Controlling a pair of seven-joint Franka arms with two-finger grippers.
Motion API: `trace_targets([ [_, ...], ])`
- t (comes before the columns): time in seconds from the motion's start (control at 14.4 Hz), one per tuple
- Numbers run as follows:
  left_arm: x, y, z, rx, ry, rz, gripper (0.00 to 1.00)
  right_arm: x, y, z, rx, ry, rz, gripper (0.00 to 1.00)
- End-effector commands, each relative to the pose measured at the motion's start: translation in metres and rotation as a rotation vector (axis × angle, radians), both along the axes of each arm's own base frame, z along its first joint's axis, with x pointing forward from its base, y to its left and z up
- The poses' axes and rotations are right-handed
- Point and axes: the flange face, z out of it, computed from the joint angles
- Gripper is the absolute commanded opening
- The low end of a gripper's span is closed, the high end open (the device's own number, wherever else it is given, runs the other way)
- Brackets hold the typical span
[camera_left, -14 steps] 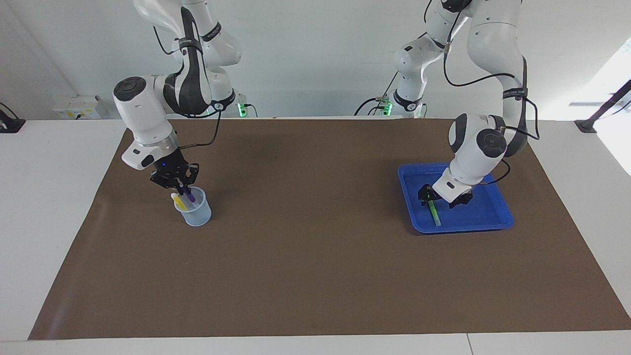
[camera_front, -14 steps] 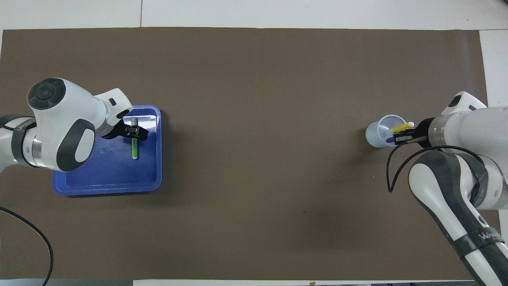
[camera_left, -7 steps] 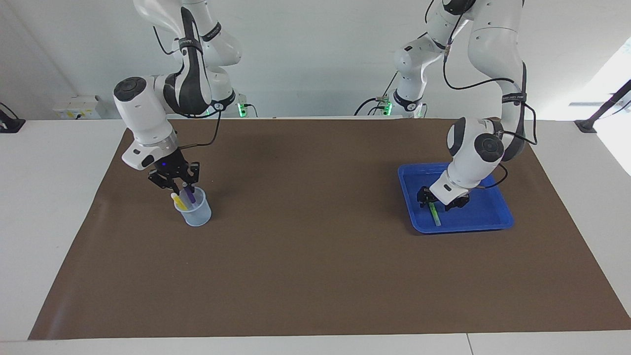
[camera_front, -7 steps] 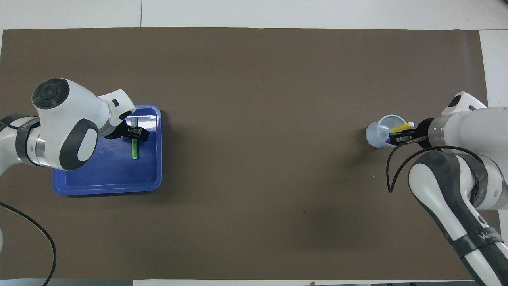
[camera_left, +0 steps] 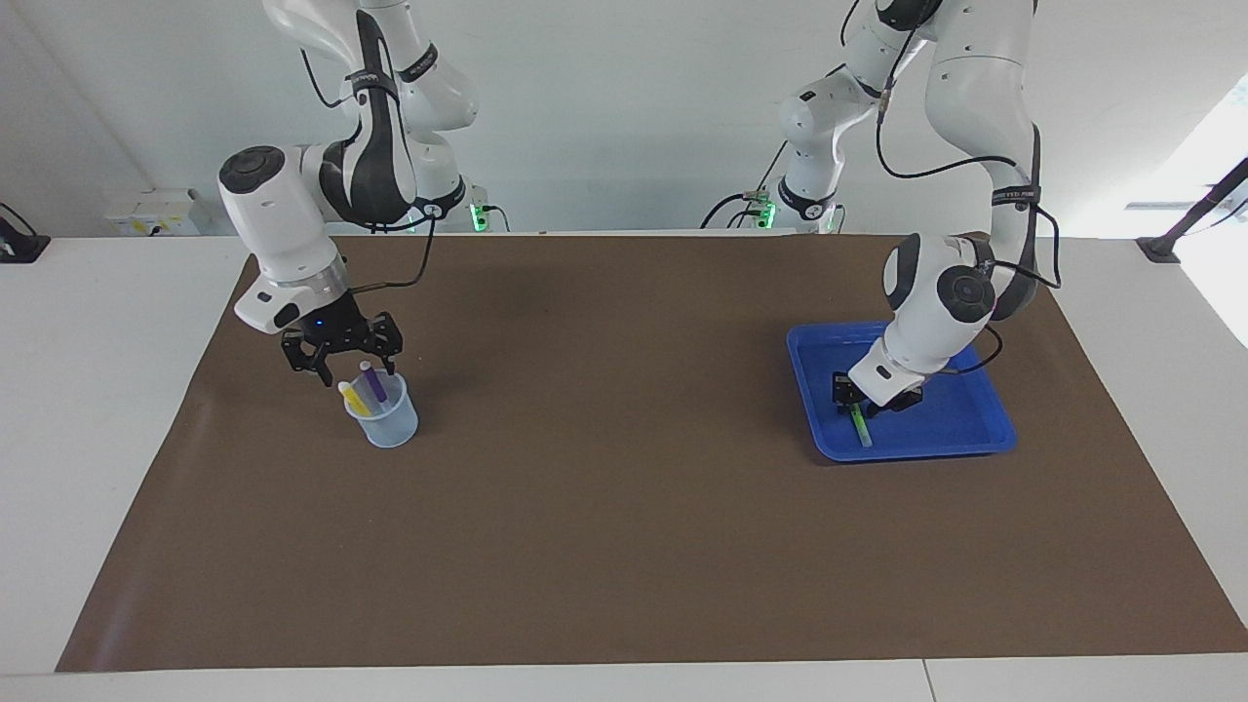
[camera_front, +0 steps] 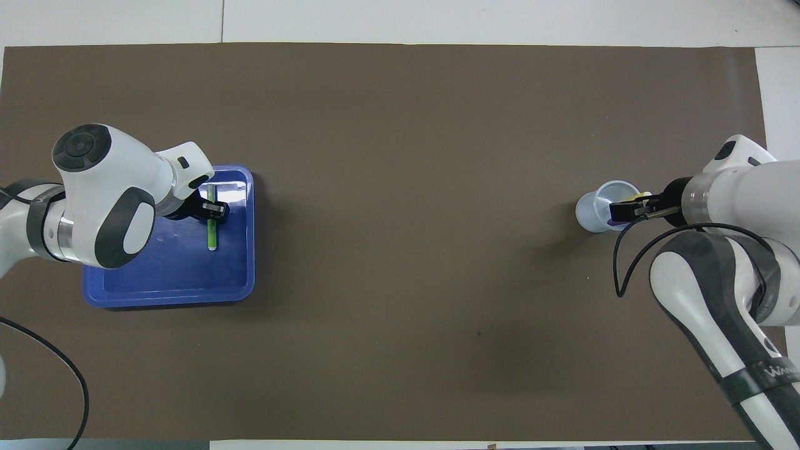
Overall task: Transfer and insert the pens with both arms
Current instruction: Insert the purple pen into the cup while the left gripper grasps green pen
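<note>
two pens, the slim purple pen (camera_left: 371, 383) and the slim yellow pen (camera_left: 351, 398), stand in the clear plastic cup (camera_left: 386, 421) just under the released right gripper (camera_left: 341, 367). the left gripper (camera_left: 871, 401) is closing on the last green pen (camera_left: 860, 423) in the blue plastic tray (camera_left: 951, 429).

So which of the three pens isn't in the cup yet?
The green pen: it lies flat in the blue tray under the left gripper, while the yellow pen and purple pen stand in the cup.
</note>
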Motion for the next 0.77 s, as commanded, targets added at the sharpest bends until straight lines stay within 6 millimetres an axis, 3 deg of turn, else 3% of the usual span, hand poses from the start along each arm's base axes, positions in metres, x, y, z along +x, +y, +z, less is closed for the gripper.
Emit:
trace_targets([
  [0.0,-0.001,0.001,-0.004,0.016,0.001,-0.005,0.05,0.008,-0.006,0.039,-0.007,0.013,-0.011,1.0],
  [0.07,-0.001,0.003,-0.004,0.016,0.001,-0.003,0.0,0.01,-0.01,0.052,-0.004,0.015,-0.032,1.0],
  [0.49,0.004,0.015,0.003,0.018,0.019,0.025,0.0,0.023,-0.023,0.152,0.022,0.057,-0.184,1.0],
  [0.7,0.019,0.029,0.04,-0.022,0.087,0.106,0.0,0.026,-0.024,0.188,0.023,0.118,-0.237,1.0],
])
